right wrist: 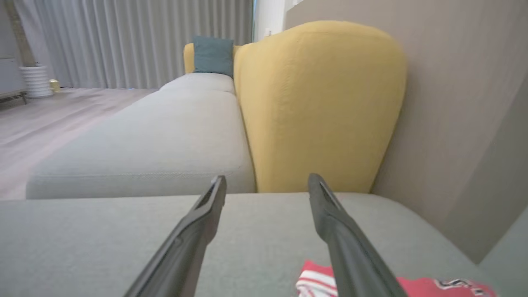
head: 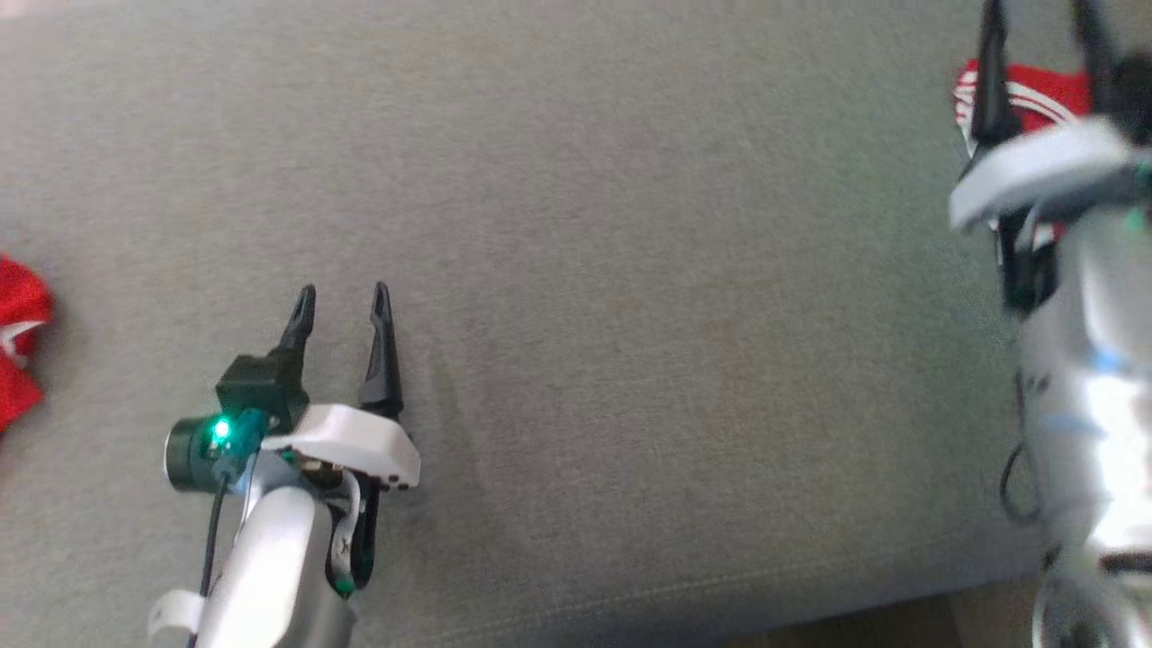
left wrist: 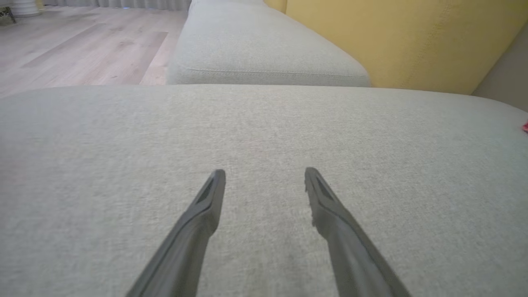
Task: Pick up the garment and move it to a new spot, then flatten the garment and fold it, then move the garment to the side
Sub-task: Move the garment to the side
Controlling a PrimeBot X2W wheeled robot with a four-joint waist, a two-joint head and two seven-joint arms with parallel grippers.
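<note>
A red garment with white stripes [head: 1035, 94] lies at the far right of the grey cushion [head: 630, 270], partly hidden behind my right gripper [head: 1039, 13]. That gripper hovers over it, open, with its fingertips cut off by the head view's top edge. In the right wrist view the garment [right wrist: 416, 285] lies low at the right, just beyond the open right gripper [right wrist: 267, 179]. My left gripper [head: 342, 301] stands open and empty over bare cushion at the lower left, far from the garment. The left wrist view shows the left gripper [left wrist: 265, 173] open above the cushion.
Another piece of red cloth [head: 20, 346] pokes in at the cushion's left edge. A yellow backrest [right wrist: 317, 103] and a taupe wall stand behind the cushion. A second grey seat [right wrist: 165, 140] runs beyond. The cushion's front edge [head: 855, 603] drops to wooden floor [left wrist: 74, 45].
</note>
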